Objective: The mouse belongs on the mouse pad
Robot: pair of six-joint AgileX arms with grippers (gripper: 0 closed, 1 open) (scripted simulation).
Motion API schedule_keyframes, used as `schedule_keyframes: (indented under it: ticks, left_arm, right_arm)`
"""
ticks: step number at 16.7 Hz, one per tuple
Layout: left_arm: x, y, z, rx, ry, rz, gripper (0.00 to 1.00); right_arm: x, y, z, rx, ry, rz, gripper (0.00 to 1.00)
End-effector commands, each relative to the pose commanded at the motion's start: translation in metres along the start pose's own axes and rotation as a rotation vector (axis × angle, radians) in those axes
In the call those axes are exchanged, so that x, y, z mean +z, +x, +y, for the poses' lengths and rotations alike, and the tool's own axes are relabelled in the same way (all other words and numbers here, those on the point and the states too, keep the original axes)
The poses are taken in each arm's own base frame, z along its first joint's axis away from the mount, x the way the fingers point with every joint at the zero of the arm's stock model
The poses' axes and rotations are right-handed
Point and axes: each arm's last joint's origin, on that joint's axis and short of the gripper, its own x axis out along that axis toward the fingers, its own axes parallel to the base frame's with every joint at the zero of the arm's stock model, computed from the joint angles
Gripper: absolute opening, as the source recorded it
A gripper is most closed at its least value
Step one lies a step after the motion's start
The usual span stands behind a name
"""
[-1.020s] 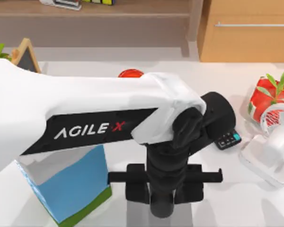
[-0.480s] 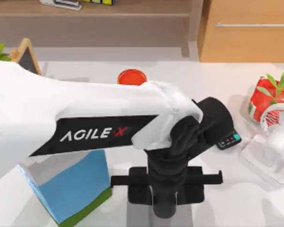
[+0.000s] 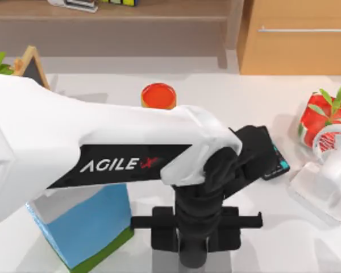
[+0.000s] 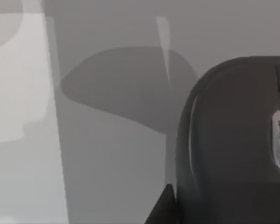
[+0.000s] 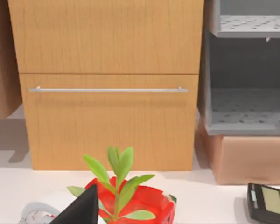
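In the left wrist view the mouse [image 4: 233, 140] is a dark grey rounded shape with a pale scroll wheel, very close. It hangs just above the grey mouse pad [image 4: 107, 154] and casts a shadow on it. One black fingertip [image 4: 164, 209] sits against the mouse's edge. From above, my left gripper [image 3: 194, 242] points down over the mouse pad [image 3: 162, 263] at the table's near edge. It is shut on the mouse, which its wrist partly hides from above. My right arm [image 3: 328, 173] is parked at the right edge, and one dark fingertip [image 5: 81, 210] of its gripper shows.
An orange can [image 3: 158, 95] stands behind the left arm. A black calculator [image 3: 275, 163] lies right of the wrist. A blue box [image 3: 82, 224] stands left of the pad. A red pot with a plant [image 3: 321, 116] and a wooden cabinet [image 3: 298, 37] are at the back right.
My left arm has drawn slightly toward the near edge with the mouse still held, so the orange can behind it shows more. The right arm has not moved.
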Motion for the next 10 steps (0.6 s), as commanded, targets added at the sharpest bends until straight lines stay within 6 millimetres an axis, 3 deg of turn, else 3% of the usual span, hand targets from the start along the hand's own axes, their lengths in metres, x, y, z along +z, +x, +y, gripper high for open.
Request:
schedule_keyframes:
  ticks: [10]
  left_arm:
    - [0.0000, 0.0000, 0.0000, 0.000, 0.000, 0.000, 0.83]
  right_arm:
    - [0.0000, 0.0000, 0.0000, 0.000, 0.000, 0.000, 1.00]
